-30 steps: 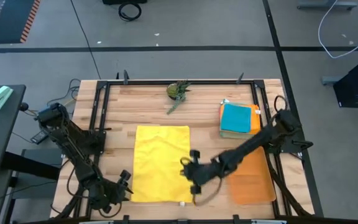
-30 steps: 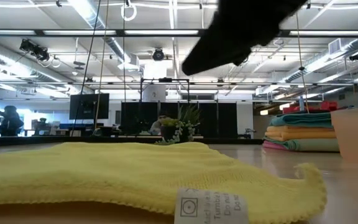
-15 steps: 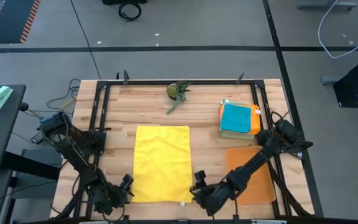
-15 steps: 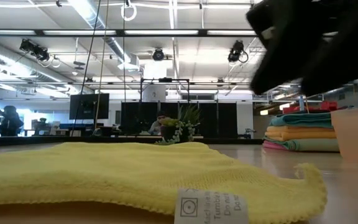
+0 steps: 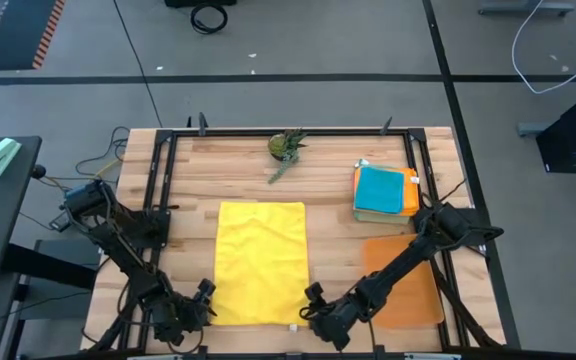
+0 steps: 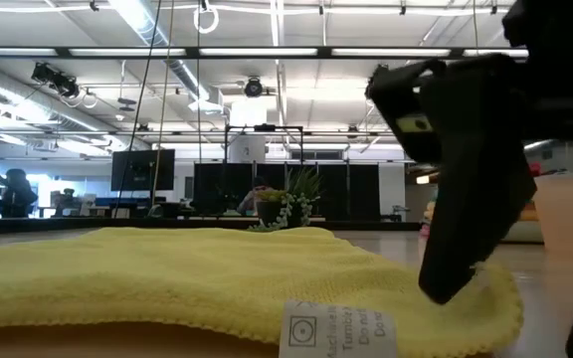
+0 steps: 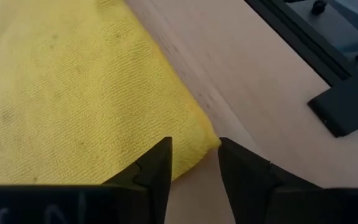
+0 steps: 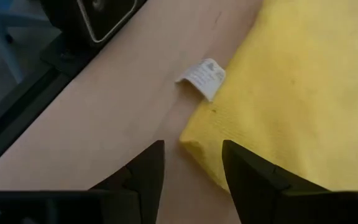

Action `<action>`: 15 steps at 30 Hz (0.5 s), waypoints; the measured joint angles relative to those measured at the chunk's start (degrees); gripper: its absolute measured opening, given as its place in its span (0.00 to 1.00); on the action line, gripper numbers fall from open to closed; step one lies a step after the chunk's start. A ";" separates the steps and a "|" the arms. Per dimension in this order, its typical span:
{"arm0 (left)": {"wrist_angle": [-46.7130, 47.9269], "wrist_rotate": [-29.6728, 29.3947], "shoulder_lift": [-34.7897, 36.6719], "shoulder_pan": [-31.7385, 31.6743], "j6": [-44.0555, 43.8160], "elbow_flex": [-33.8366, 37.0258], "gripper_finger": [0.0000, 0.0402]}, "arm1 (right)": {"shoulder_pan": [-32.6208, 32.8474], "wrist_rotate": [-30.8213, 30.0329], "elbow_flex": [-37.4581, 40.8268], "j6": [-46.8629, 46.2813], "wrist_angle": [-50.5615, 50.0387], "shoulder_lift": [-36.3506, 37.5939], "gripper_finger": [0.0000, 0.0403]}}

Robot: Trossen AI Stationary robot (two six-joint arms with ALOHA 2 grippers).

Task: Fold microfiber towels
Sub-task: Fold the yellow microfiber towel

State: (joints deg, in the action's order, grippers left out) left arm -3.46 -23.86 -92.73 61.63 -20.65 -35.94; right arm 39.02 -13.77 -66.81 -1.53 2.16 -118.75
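From above, a flat yellow microfiber towel (image 5: 260,261) lies spread in the middle of the wooden worktop (image 5: 228,170), with a stack of folded towels (image 5: 382,192) – teal on top – at the far right. The left gripper (image 5: 200,298) sits at the yellow towel's near left corner, the right gripper (image 5: 311,303) at its near right corner. At table height a white care label (image 6: 332,328) shows on the near edge. Each wrist view shows jaws parted, straddling a corner, apparently not yet pinching it.
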 joint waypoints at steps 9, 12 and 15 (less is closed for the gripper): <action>0.43 0.01 0.00 0.00 -1.20 0.00 0.24 | 0.56 -1.84 -0.08 1.88 -0.26 -0.41 0.34; 0.43 0.01 0.00 0.00 -1.18 0.00 0.18 | 0.61 -2.52 -0.08 1.67 -0.47 -0.41 0.21; 0.33 0.00 0.00 0.00 -1.21 0.00 0.08 | 0.60 -2.86 -0.04 0.39 -0.76 -0.37 0.05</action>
State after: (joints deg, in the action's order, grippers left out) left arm -3.13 -23.86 -92.73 61.63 -21.86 -35.94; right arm 39.62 -16.63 -66.85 -1.14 1.40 -119.12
